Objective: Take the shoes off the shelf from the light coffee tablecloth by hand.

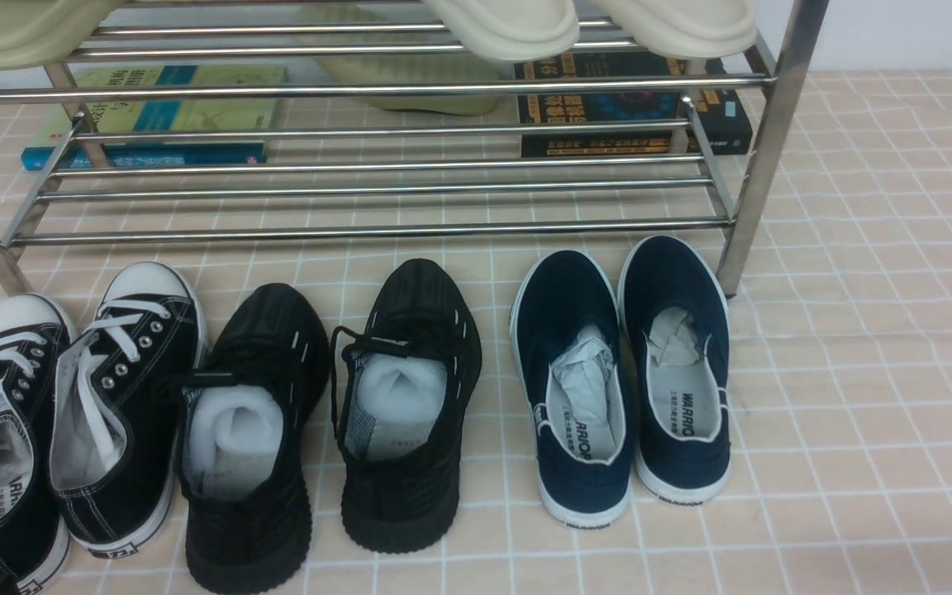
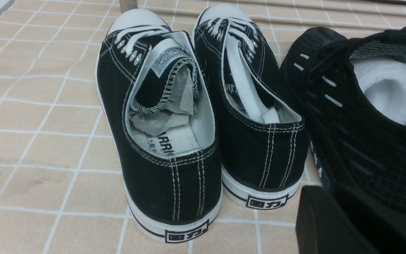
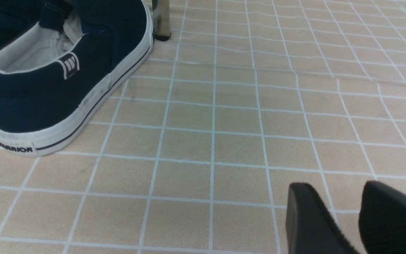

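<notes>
Plainly blk knit shoes (image 1: 408,496), white stuffing inside; R claw (image 3: 344,192) seemingly parted, L claw (image 2: 333,222) unclear.

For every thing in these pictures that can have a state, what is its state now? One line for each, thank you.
Black knit sneakers: on the tablecloth before the rack, upright, stuffed with white foam.
Black canvas lace-ups: on the cloth, laced, paper inside.
Navy slip-ons: on the cloth, paper inside.
Chrome shoe rack: lowest tier bare, cream slippers above.
Books: lying flat behind the rack.
Right end effector: slightly open, holding nothing.
Left end effector: state unclear.
</notes>
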